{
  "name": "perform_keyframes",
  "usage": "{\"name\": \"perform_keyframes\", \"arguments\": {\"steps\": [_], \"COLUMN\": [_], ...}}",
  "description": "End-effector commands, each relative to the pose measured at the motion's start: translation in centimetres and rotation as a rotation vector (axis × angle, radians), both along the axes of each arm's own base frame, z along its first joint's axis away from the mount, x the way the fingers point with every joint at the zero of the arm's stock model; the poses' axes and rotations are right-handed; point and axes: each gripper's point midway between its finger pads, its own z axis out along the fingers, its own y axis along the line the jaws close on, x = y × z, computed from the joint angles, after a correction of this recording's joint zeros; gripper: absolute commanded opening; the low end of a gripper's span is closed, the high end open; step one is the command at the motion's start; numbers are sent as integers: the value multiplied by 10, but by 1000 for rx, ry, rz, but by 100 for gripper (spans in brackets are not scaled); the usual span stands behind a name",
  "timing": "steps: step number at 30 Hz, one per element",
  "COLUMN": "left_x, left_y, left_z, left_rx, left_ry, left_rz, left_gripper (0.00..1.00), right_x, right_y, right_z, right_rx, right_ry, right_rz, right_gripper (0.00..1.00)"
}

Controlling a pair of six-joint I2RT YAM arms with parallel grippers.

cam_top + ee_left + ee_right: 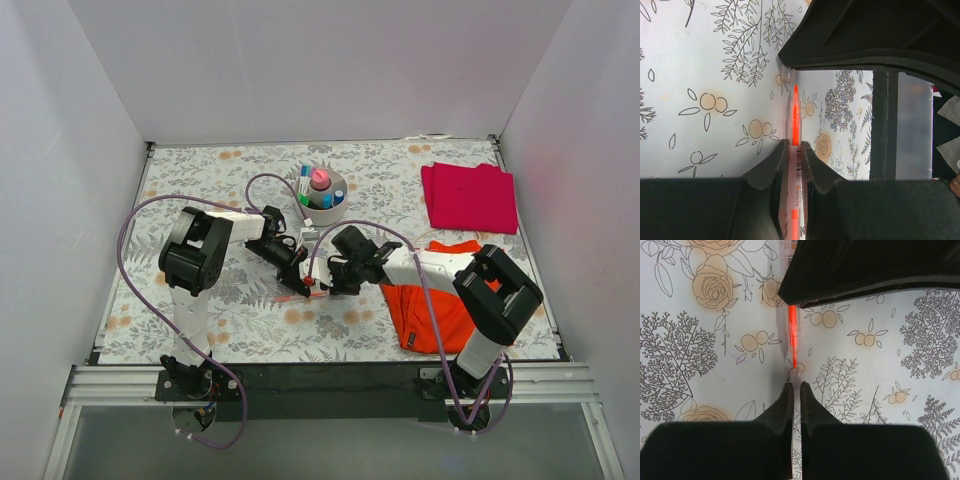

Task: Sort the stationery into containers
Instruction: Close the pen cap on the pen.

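Note:
My left gripper (796,145) (292,264) is shut on the orange-pink pen (795,120), whose white labelled barrel sits between the jaws with the orange tip pointing away. My right gripper (796,386) (326,279) faces it, shut on a clear pen cap (796,372) just at the pen's orange tip (793,340). Both grippers meet low over the table's middle. The round off-white bowl (336,211) stands behind them, holding a pink-capped bottle (320,180) and blue- and green-capped markers.
A folded magenta cloth (470,196) lies at the back right. An orange cloth (432,310) lies under the right arm. The floral table cover (200,180) is ringed by white walls.

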Motion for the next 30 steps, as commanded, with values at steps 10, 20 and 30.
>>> {"name": "perform_keyframes", "arguments": {"steps": [10,20,30], "left_x": [12,11,12], "left_y": [-3,-2,-3], "left_z": [-2,-1,-2], "left_rx": [5,5,8], "left_ry": [-63,-64,-59], "left_rz": [-11,-7,-5], "left_gripper": [0,0,0], "right_x": [0,-1,5], "right_y": [2,8,17], "right_z": [21,17,13], "right_rx": [55,56,56], "right_ry": [-16,7,18], "right_rz": [8,19,23], "right_gripper": [1,1,1]}}
